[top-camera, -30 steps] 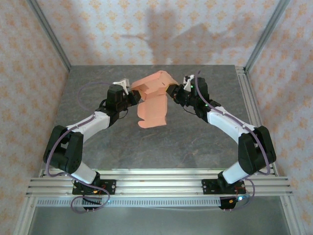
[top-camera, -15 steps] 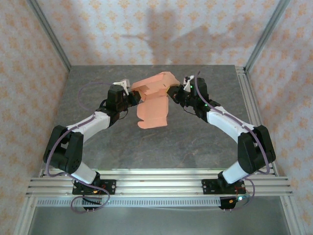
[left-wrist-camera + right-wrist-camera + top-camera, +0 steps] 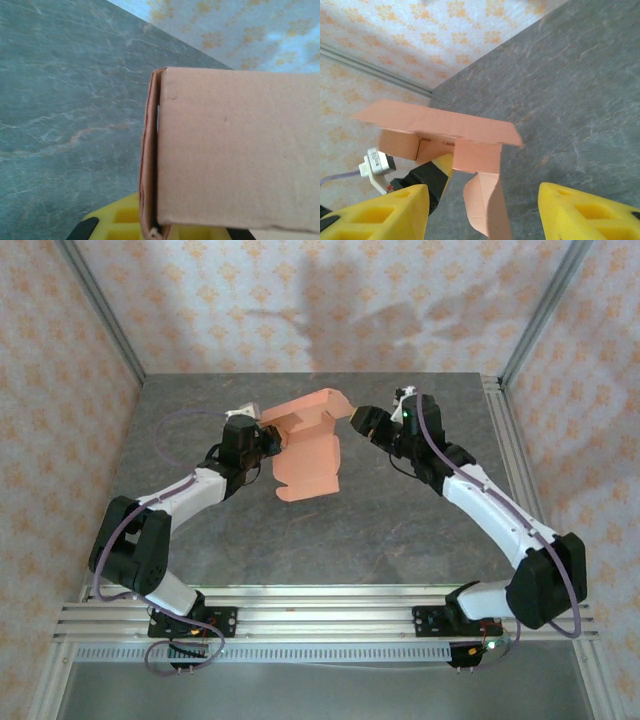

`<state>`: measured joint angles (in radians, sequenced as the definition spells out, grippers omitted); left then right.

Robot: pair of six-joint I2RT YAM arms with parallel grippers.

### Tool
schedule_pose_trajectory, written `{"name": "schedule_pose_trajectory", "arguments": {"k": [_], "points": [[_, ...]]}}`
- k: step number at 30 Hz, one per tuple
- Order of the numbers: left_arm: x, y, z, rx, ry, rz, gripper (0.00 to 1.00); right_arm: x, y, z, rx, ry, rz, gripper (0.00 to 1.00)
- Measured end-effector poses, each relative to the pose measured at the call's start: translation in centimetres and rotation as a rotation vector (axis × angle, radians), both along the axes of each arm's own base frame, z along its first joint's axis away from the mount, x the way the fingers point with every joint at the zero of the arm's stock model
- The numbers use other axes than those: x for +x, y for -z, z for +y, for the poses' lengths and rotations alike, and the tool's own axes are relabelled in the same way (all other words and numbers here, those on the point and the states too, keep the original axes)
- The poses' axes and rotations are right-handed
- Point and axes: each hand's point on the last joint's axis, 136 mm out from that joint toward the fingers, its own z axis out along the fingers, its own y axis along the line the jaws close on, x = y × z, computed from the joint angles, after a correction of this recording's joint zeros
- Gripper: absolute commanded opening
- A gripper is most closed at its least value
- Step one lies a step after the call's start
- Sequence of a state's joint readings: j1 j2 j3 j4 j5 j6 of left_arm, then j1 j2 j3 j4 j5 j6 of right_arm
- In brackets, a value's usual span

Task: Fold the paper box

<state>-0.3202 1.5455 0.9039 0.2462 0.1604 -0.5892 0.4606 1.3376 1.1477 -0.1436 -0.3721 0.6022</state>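
The grey veined bench (image 3: 300, 540) lay under both pincers, with patterned walls beyond it. The box (image 3: 308, 445), a salmon-orange card partly folded, was held up off the bench between the two pincers, its long plain panel hanging down toward the near side and its upper flaps spread out at the top. The left pincer (image 3: 268, 437) was clamped on the box's left edge. In the left wrist view the card rose straight out from between its yellow pads (image 3: 120, 220), with a doubled fold edge on the pincer's left. The right pincer (image 3: 362, 421) stood just to the right of the top flap, its jaws spread and gripping nothing. In the right wrist view its yellow fingers (image 3: 395, 212) stood wide apart, with the box ahead of them and its flat top flap lying crosswise above a narrower hanging strip.
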Motion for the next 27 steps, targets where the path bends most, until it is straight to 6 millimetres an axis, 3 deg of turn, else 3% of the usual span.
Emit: {"name": "schedule_pose_trajectory", "arguments": {"k": [3,7,10,14,22,27], "points": [[-0.1,0.1,-0.2,0.05,-0.03,-0.012,0.0,-0.6,-2.8,0.9,-0.082,-0.011,-0.052,0.59],[-0.3,0.1,-0.1,0.093,-0.069,-0.023,0.0,-1.1,-7.1,3.7,-0.176,-0.047,-0.153,0.59],[-0.4,0.4,0.5,0.11,-0.095,-0.022,0.0,-0.8,-8.2,5.8,-0.251,-0.069,-0.183,0.59],[-0.6,0.7,0.9,0.123,-0.111,-0.019,0.0,0.8,-6.6,7.6,-0.343,-0.074,-0.155,0.58],[-1.0,0.3,1.3,0.152,-0.105,-0.035,0.0,3.2,-0.8,9.7,-0.471,-0.112,-0.028,0.52],[-1.0,0.3,1.3,0.167,-0.096,-0.037,0.0,3.8,0.5,10.6,-0.489,-0.136,0.006,0.51]]}}
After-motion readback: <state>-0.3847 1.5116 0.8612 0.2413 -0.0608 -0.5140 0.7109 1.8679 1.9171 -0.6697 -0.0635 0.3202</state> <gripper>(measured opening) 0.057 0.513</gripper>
